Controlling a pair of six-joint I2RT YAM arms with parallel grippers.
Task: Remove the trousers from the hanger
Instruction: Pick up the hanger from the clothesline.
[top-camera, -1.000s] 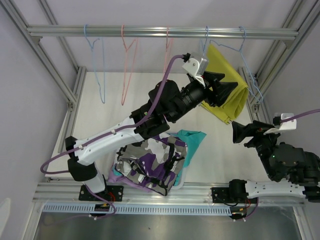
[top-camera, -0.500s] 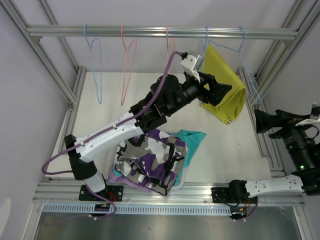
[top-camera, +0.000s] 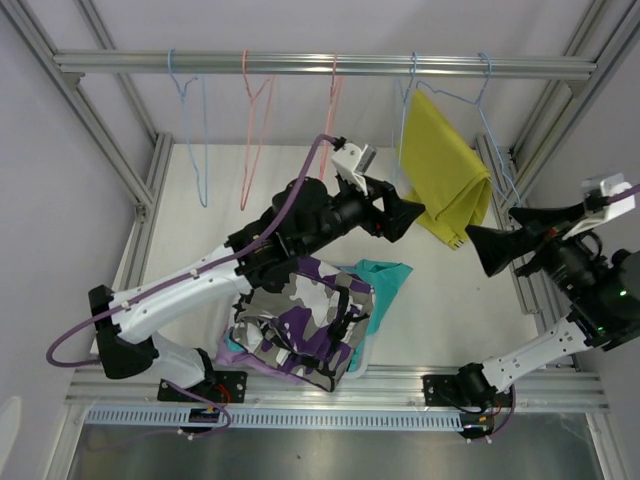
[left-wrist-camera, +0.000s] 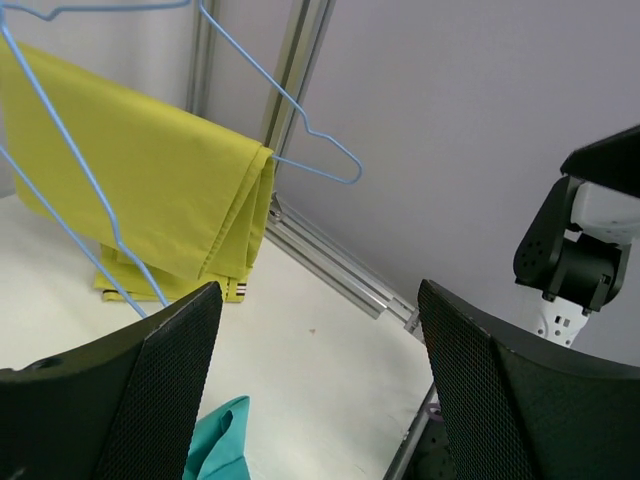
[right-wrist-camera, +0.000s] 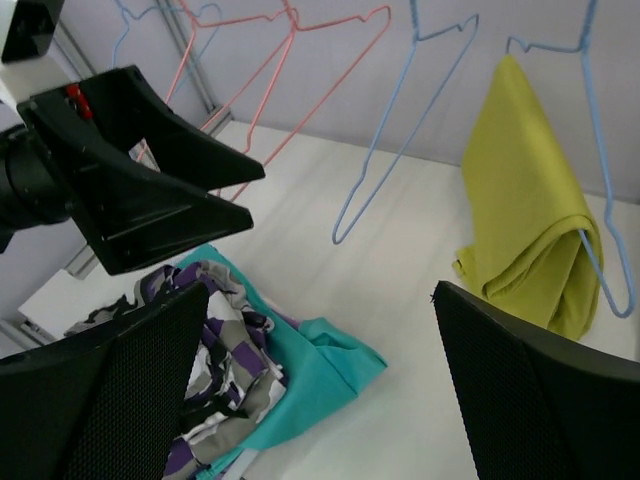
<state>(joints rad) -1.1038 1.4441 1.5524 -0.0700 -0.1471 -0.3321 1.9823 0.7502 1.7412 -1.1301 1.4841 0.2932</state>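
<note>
A lab test cell: aluminium-profile frame (top-camera: 320, 66) around a white table (top-camera: 440, 300).

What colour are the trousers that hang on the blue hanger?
The trousers are mustard yellow, clearest in the right wrist view.

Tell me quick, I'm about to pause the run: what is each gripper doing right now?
Left gripper: open, holding nothing.
Right gripper: open, holding nothing.

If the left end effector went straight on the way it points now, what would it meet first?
Probably the wall near the frame rail; the yellow trousers hang beside that line, not in it. Depth is unclear.
</note>
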